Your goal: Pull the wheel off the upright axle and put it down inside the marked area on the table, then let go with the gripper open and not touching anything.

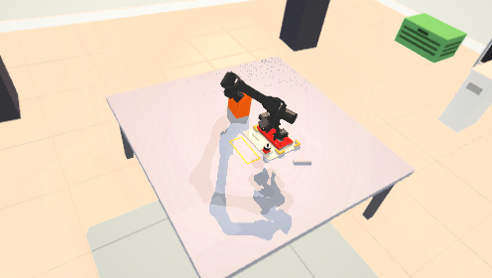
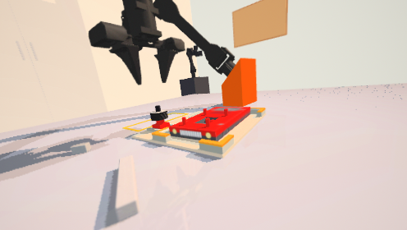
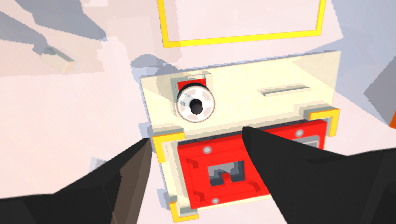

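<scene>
From the wrist view I saw the wheel (image 3: 195, 104) seated on its upright axle on the baseboard (image 3: 240, 97), at eleven o'clock from my gripper (image 3: 197, 150). Its jaws stood part-open, empty. I judged the wheel small, rigid, light; best pinched across its rim.

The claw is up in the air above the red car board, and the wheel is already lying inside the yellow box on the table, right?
Not quite. The claw does hang open above the board, but the wheel sits on its axle; the yellow marked area holds no wheel. The wrist view shows it.
</scene>
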Controlling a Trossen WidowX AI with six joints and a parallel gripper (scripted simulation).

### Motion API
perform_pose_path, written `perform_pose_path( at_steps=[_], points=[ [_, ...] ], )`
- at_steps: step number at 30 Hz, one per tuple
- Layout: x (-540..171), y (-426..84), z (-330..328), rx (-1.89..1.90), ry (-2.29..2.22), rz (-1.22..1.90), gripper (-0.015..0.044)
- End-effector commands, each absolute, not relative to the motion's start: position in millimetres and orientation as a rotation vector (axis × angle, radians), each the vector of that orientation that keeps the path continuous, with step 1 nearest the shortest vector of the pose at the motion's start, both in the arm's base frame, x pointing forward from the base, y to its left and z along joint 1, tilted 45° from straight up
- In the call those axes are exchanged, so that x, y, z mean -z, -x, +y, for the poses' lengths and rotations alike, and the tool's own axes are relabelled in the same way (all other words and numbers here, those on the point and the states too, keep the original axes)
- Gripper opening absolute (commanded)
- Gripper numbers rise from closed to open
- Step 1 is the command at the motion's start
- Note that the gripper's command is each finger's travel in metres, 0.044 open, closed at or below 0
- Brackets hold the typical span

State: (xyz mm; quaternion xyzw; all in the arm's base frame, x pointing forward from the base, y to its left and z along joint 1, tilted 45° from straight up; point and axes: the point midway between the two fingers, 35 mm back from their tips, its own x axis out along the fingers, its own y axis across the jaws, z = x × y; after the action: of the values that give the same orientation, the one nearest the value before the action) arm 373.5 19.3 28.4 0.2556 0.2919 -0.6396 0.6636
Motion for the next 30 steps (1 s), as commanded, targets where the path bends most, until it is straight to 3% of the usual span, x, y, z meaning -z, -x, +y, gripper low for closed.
perform_pose_path(
  at_steps=[1, 17, 20, 30],
  points=[
    [-28, -370, 17, 1.455, -0.579, 0.663, 0.03],
    [24, -370, -37, 1.455, -0.577, 0.661, 0.03],
    [21, -370, -34, 1.469, -0.586, 0.664, 0.0221],
    [21, -370, -34, 1.469, -0.586, 0.664, 0.0135]
  ],
)
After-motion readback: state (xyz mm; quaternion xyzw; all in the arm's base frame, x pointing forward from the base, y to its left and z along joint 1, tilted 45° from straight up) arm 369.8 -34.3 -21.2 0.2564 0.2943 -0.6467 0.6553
